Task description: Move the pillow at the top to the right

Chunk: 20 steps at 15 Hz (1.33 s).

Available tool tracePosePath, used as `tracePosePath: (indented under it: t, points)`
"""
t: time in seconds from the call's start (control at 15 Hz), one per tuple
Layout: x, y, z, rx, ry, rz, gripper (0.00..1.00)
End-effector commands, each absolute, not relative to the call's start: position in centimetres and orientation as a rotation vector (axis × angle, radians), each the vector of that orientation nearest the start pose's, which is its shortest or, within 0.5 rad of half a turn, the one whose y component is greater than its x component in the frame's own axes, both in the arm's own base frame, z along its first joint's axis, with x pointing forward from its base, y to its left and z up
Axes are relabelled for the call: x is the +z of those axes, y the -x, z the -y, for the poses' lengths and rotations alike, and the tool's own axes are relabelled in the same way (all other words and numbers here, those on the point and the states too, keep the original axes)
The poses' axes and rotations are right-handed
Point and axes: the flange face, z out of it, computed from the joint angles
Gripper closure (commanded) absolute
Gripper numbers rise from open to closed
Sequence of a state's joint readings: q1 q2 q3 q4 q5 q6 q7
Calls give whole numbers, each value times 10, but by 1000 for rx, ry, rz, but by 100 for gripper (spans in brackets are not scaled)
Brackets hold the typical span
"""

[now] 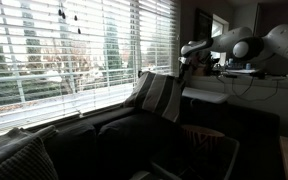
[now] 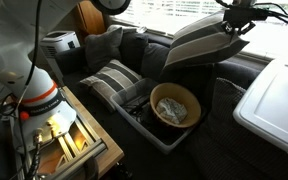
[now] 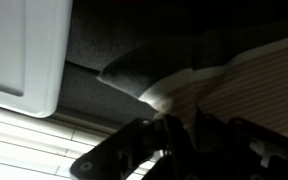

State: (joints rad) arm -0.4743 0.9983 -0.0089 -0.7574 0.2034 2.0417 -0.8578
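Observation:
The pillow (image 2: 196,42), plump with broad dark and pale grey stripes, hangs tilted from my gripper over the dark sofa (image 2: 234,75). It also shows in an exterior view (image 1: 160,95). My gripper (image 2: 234,24) is at its upper corner and appears shut on the fabric. In an exterior view the gripper (image 1: 186,62) holds the pillow's top edge. In the wrist view the striped pillow (image 3: 252,68) fills the right side, and a peak of its fabric rises between the dark fingers (image 3: 179,125).
A second striped cushion (image 2: 109,78) lies flat on the seat, with a dark cushion (image 2: 102,45) behind it. A grey bin (image 2: 142,125) holds a round bowl (image 2: 174,105). A white box (image 2: 276,100) stands beside the sofa. Window blinds (image 1: 64,50) run behind.

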Motion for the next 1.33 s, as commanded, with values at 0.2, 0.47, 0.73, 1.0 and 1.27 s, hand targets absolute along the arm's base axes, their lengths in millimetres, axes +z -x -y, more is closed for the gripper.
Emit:
tracePosePath:
  t: [0.2,0.47,0.73,1.0,1.27]
  points:
    - [377,-680,423,-550,3166,55,97]
    - [374,-649,444,-540,3185,-219,97]
    - [366,-624,458,-498,3188,-484,97]
    - [384,-626,452,-738,3258,-438,54]
    - [431,-634,419,-1144,3271,-245,25]
